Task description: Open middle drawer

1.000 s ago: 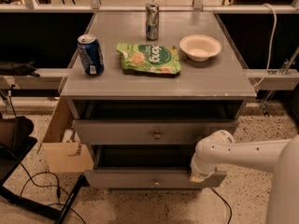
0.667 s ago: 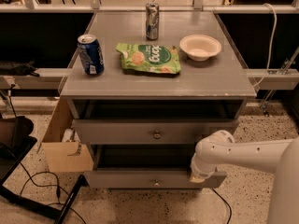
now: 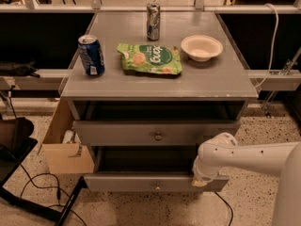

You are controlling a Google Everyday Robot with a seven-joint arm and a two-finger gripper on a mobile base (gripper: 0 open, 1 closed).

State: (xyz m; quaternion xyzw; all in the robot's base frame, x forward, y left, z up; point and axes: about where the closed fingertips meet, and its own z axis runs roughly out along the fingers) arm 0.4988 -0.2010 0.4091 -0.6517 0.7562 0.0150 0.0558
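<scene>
The middle drawer (image 3: 117, 133) is a grey flat front with a small round metal knob (image 3: 158, 136) at its centre, below the grey cabinet top (image 3: 211, 81). A dark gap shows above its front. My white arm (image 3: 249, 157) reaches in from the right. My gripper (image 3: 201, 180) is at the arm's end, low down against the right part of the lowest drawer's front (image 3: 122, 182), below and to the right of the middle drawer's knob. A tan fingertip shows below the arm's end.
On the cabinet top stand a blue can (image 3: 91, 55), a silver can (image 3: 153, 21), a green snack bag (image 3: 149, 59) and a white bowl (image 3: 201, 47). The lowest drawer stands out from the cabinet. A tan wooden box (image 3: 66, 157) sits at the left, with cables (image 3: 33, 185) on the floor.
</scene>
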